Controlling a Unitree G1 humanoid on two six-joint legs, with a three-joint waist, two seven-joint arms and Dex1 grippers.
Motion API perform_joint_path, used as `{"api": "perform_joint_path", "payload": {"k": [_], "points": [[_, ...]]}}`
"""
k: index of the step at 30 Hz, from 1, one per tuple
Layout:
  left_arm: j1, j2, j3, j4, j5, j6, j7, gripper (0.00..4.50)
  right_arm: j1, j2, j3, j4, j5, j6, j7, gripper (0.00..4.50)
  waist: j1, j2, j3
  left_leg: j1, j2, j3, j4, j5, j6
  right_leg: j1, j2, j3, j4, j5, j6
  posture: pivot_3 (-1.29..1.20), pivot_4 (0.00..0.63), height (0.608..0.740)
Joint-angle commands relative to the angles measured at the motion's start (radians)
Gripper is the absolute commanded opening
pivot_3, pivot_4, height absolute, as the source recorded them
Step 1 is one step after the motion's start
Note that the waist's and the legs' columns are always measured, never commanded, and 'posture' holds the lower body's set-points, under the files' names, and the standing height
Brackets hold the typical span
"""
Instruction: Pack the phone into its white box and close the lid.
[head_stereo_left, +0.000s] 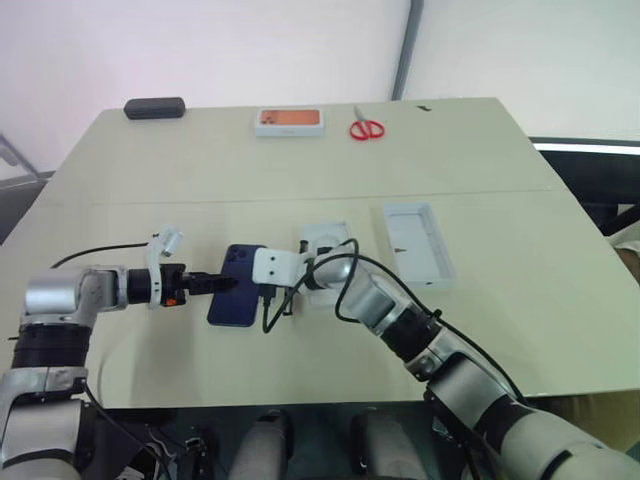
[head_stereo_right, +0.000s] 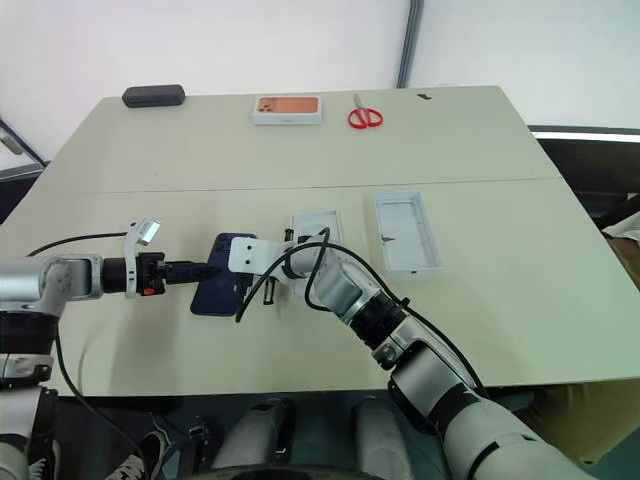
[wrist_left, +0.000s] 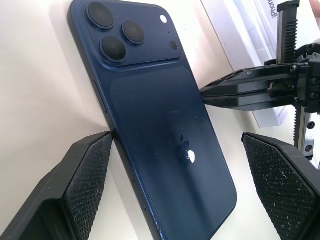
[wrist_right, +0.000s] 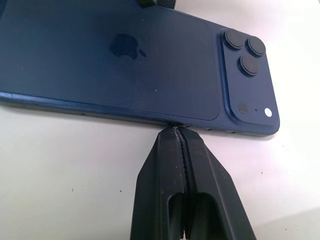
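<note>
the right gripper (wrist_right: 175, 131) has its two black fingers pressed flat together, nothing between them, and their joined tip touches the long side edge of the phone (wrist_right: 125, 65) just below the camera bump. the left gripper (wrist_left: 175, 165) comes in from the opposite side with its fingers spread wide, one textured pad (wrist_left: 90, 175) at the phone's left edge and the other out past its right edge, so the phone lies between them on the table (head_stereo_left: 150, 180) without being clamped.

the phone (head_stereo_left: 236, 285) lies back up, dark navy and glossy, near the middle of the table, a little toward the front edge and left of centre. just beside it to the right sits the white box (head_stereo_left: 328, 240), partly hidden by the right arm. further right, apart from it, the lid (head_stereo_left: 418, 243) lies open side up, white inside with small dark marks.

along the far edge sit a white box with an orange picture (head_stereo_left: 290, 121), red-handled scissors (head_stereo_left: 366, 128) beside it, and a dark case (head_stereo_left: 154, 107) near the far left corner.
</note>
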Motion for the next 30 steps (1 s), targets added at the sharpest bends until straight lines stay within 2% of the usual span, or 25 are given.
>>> {"api": "perform_joint_path", "payload": {"k": [1, 5, 13, 18, 22, 27, 30], "points": [[0.028, -0.082, -0.077, 0.0, -0.056, 0.09, -0.006, 4.37, 0.003, 0.026, 0.022, -0.019, 0.005, -0.01, 0.006, 0.03, 0.0, 0.0, 0.0, 0.001, 0.0, 0.0, 0.0, 0.0, 0.0, 0.001, 0.0, 0.0, 0.0, 0.0, 0.0, 0.0, 0.15, 0.74], [-0.004, -0.089, -0.037, 0.036, -0.064, 0.113, 0.005, 4.37, 0.004, 0.021, 0.019, -0.016, -0.001, -0.018, 0.005, 0.03, 0.002, 0.0, 0.0, 0.009, 0.0, 0.0, -0.005, 0.0, 0.0, 0.005, -0.001, 0.0, -0.005, 0.0, 0.0, 0.0, 0.15, 0.74], [-0.051, -0.099, -0.04, -0.01, -0.043, 0.172, 0.069, 4.37, 0.007, 0.026, 0.016, -0.017, 0.0, -0.02, 0.002, 0.03, 0.003, 0.0, 0.0, 0.009, 0.0, 0.0, -0.005, 0.0, 0.0, 0.005, -0.001, 0.0, -0.005, 0.0, 0.0, 0.0, 0.15, 0.74], [-0.051, -0.126, -0.023, -0.092, -0.086, 0.244, 0.106, 4.37, 0.004, 0.026, 0.013, -0.008, -0.001, -0.026, -0.001, 0.03, 0.004, 0.0, 0.0, 0.009, 0.0, -0.001, -0.005, 0.0, 0.0, 0.005, -0.001, 0.0, -0.005, 0.0, 0.0, 0.0, 0.15, 0.74], [-0.044, -0.145, 0.031, -0.057, -0.095, 0.264, 0.126, 4.37, 0.003, 0.025, 0.009, -0.004, -0.002, -0.024, -0.001, 0.03, 0.004, 0.0, 0.0, 0.009, 0.0, -0.001, -0.005, 0.0, 0.0, 0.005, -0.001, -0.001, -0.005, 0.0, 0.0, 0.0, 0.15, 0.74], [-0.046, -0.157, 0.023, -0.098, -0.093, 0.289, 0.158, 4.37, 0.008, 0.022, 0.011, -0.006, -0.003, -0.031, -0.002, 0.03, 0.005, -0.001, 0.0, 0.009, 0.0, -0.001, -0.005, 0.0, 0.0, 0.006, -0.002, -0.001, -0.006, 0.0, 0.0, 0.0, 0.15, 0.74], [-0.098, -0.171, 0.053, -0.074, -0.099, 0.321, 0.195, 4.37, 0.004, 0.026, 0.012, 0.003, -0.003, -0.04, -0.006, 0.03, 0.002, -0.002, 0.0, 0.008, 0.0, -0.001, -0.006, 0.0, 0.0, 0.005, -0.002, 0.0, -0.006, 0.0, 0.0, 0.0, 0.15, 0.74]]}}
